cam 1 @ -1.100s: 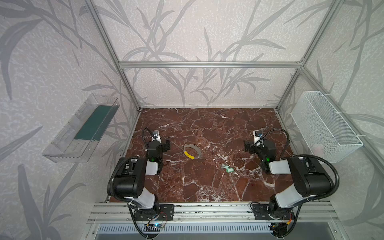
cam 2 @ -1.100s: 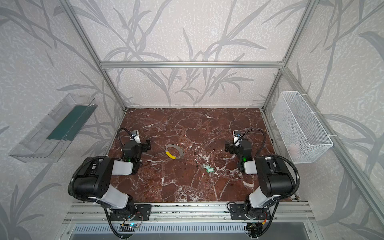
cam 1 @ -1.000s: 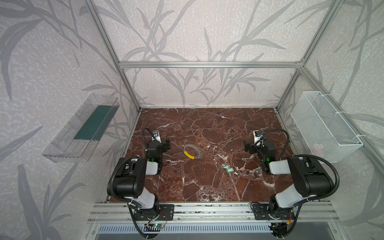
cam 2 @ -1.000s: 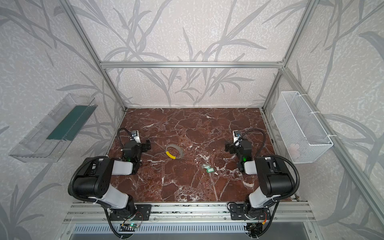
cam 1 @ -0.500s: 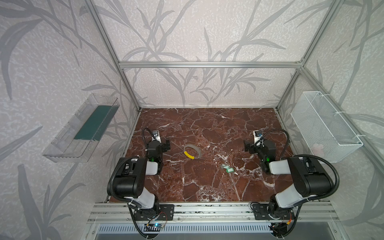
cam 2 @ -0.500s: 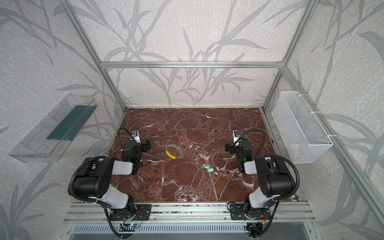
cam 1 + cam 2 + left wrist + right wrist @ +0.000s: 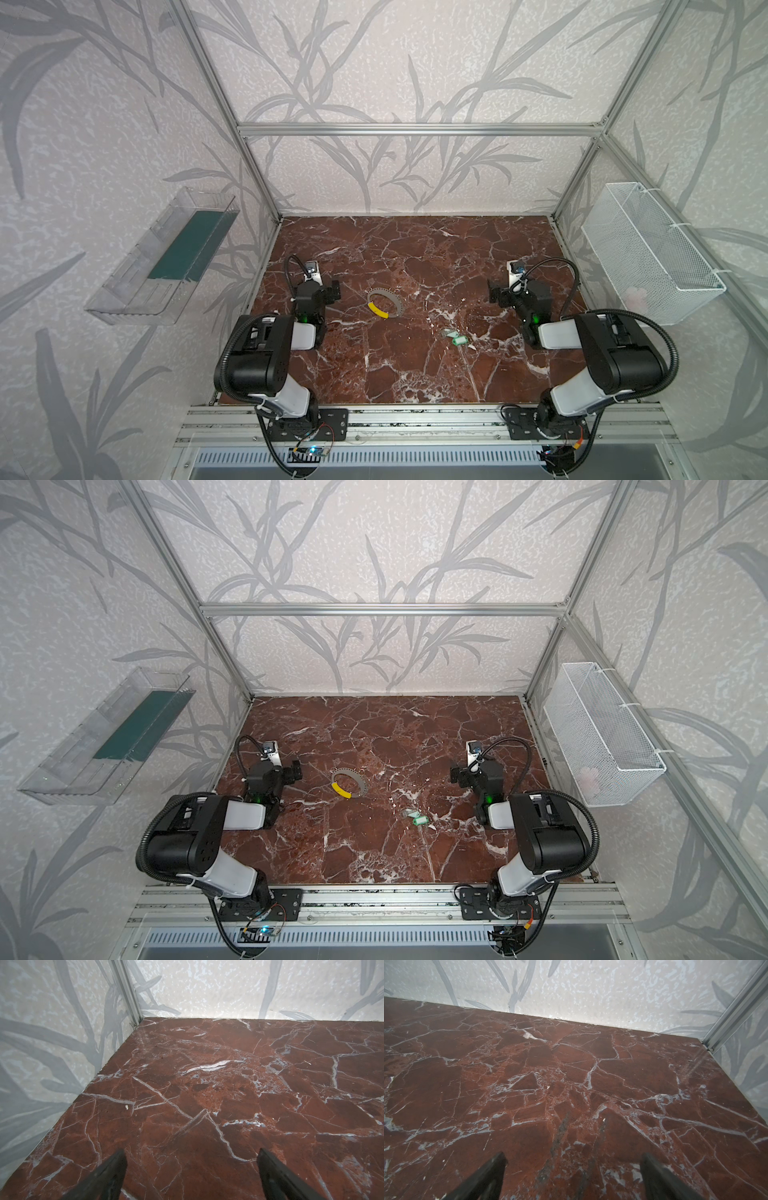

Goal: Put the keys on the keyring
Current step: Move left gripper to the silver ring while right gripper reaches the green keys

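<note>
Taking a top view as a clock face with 12 o'clock at the back wall, the keyring (image 7: 385, 303) (image 7: 349, 783) lies flat on the red marble surface (image 7: 415, 374), just toward 9 o'clock from the middle. It is a thin grey hoop with small holes along its band, and its yellow segment (image 7: 377, 310) sits at about the hoop's own 7 o'clock. The keys (image 7: 455, 336) (image 7: 417, 816), two tiny pale-green and whitish pieces, lie close together on the surface toward 4 o'clock from the keyring and clearly apart from it. Whether the two pieces touch each other cannot be told at this size. The left pincer (image 7: 191, 1151) hangs at 9 o'clock of the keyring, near the surface's left edge and apart from the hoop. Its wrist view shows two dark fingers (image 7: 116, 1167) spread wide over bare marble, so it is released and grasps nothing. The right pincer (image 7: 573, 1153) hangs at about 2 o'clock of the keys, toward the surface's right edge and clear of them. Its fingers (image 7: 654, 1172) are likewise spread wide over bare marble, released and empty. Both pincers point toward 12 o'clock. A clear tray (image 7: 137, 299) with a dark green panel hangs on the wall at 9 o'clock. A white wire basket (image 7: 665, 232) hangs on the wall at 3 o'clock.
</note>
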Controlling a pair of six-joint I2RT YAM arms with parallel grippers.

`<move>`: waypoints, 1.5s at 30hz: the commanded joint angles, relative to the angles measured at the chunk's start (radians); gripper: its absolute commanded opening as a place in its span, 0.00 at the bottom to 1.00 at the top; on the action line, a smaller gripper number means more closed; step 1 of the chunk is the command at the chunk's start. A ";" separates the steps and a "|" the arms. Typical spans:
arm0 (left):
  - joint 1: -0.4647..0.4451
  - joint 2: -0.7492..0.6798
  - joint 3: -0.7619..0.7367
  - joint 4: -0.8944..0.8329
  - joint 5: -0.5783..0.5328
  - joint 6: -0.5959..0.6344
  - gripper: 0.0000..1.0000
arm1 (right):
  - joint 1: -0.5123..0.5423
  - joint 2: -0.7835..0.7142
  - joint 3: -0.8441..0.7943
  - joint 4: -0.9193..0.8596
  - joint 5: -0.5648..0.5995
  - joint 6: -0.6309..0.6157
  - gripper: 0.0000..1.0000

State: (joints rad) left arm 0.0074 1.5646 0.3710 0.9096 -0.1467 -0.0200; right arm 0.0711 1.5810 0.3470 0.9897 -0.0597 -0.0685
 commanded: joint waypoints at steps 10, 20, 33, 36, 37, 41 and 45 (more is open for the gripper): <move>0.000 -0.540 0.146 -0.747 0.091 0.001 0.88 | 0.056 -0.349 0.214 -0.523 -0.164 -0.017 0.84; -0.054 -0.558 0.343 -1.171 0.230 -0.213 0.66 | 0.370 -0.243 0.452 -0.947 -0.152 0.001 0.66; -0.209 -0.136 0.599 -1.256 0.315 -0.259 0.33 | 0.533 -0.143 0.497 -1.176 -0.106 0.183 0.39; -0.208 -0.046 0.655 -1.279 0.325 -0.271 0.30 | 0.544 -0.170 0.462 -1.180 -0.091 0.220 0.36; -0.209 -0.012 0.678 -1.286 0.332 -0.271 0.29 | 0.547 -0.179 0.451 -1.179 -0.088 0.231 0.36; -0.208 0.117 0.796 -1.368 0.403 -0.264 0.25 | 0.561 -0.215 0.418 -1.183 -0.074 0.258 0.33; -0.209 0.199 0.854 -1.393 0.453 -0.251 0.22 | 0.571 -0.239 0.394 -1.190 -0.063 0.289 0.30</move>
State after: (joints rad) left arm -0.2016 1.7344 1.1893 -0.4103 0.2481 -0.2653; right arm 0.6327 1.3724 0.7551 -0.1707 -0.1436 0.1802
